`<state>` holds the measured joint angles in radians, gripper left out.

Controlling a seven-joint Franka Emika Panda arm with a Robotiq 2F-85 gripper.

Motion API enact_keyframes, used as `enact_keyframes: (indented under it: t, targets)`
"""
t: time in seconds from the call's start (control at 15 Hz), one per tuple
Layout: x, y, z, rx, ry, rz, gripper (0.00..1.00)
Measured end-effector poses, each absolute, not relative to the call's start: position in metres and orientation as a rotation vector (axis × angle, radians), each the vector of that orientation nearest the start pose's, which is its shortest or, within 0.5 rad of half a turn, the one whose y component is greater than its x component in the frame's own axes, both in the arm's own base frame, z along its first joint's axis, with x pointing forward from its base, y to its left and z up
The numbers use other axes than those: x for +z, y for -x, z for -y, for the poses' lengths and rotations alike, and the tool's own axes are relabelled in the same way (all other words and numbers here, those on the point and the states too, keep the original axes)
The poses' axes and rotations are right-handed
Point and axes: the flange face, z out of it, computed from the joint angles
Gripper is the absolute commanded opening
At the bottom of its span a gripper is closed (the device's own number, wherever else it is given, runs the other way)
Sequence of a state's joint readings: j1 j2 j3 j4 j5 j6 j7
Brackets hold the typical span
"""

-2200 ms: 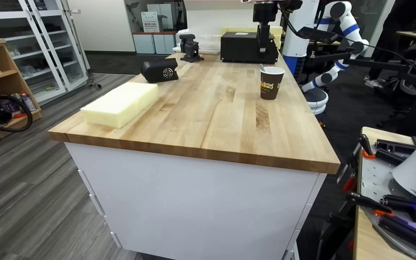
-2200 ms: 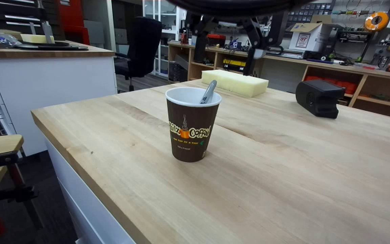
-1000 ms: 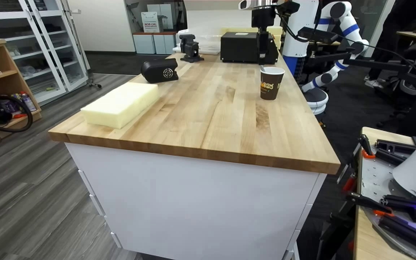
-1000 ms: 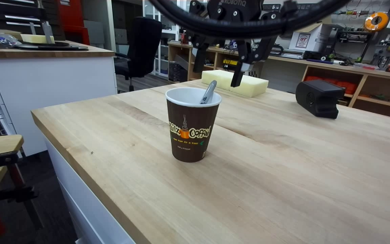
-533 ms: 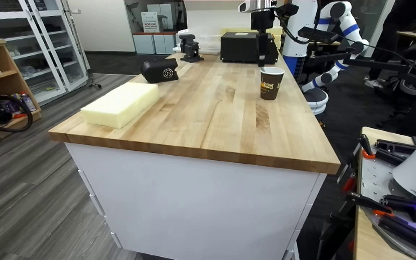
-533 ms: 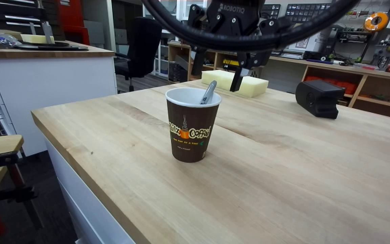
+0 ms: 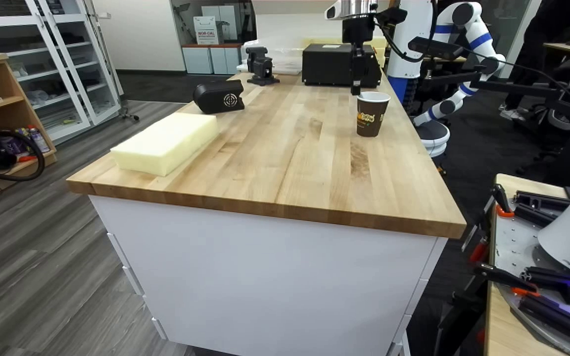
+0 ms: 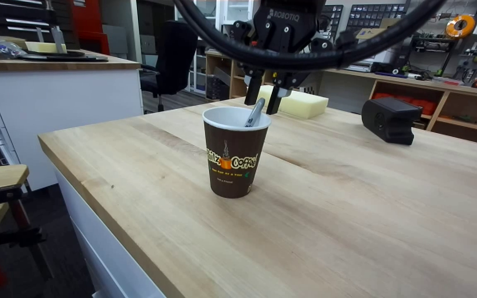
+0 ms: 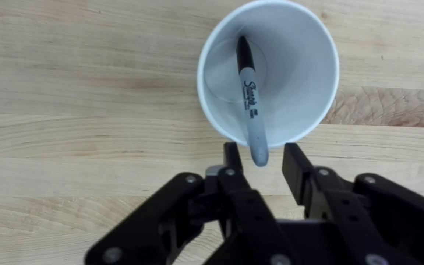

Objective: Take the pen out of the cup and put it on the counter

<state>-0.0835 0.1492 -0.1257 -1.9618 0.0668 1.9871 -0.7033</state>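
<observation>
Wrist view: My jaws stand apart at a moderate gap, wider than the pen (image 9: pixel 255 103) and much narrower than the mouth of the cup (image 9: pixel 300 73). My gripper (image 9: pixel 261 151) holds nothing. The pen's grey end lies between the jaws in this view, with space showing on both sides. Pen condition: tilted inside the cup, black end down at the cup's bottom, grey barrel with Sharpie lettering, rounded end extending past the cup's rim. The cup rests on the counter (image 9: pixel 68 147).

In an exterior view, my gripper (image 8: pixel 261 108) points downward at the far side of the cup's rim, jaws apart. Contact with the cup cannot be determined. The pen leans up out of the cup, its grey end at the jaw gap. A cable (image 8: pixel 288 58) crosses in front of my gripper, above the cup. A pale yellow block (image 8: pixel 309 104) lies beyond the cup.

In an exterior view, the cup (image 7: pixel 371 117) stands upright. My gripper is seen edge-on just beside the cup's rim; the jaw gap cannot be read. The pen cannot be made out. A black box (image 7: pixel 322 64) sits beyond the cup.
</observation>
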Motion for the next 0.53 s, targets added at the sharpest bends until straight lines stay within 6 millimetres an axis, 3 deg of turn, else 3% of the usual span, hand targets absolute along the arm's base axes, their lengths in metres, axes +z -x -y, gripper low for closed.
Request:
enact_keyframes:
  t: [0.13, 0.53]
  targets:
    - [0.3908, -0.5634, 0.1133, 0.14, 2.966, 0.701, 0.0]
    - [0.3934, -0.5627, 0.114, 0.16, 2.958, 0.697, 0.03]
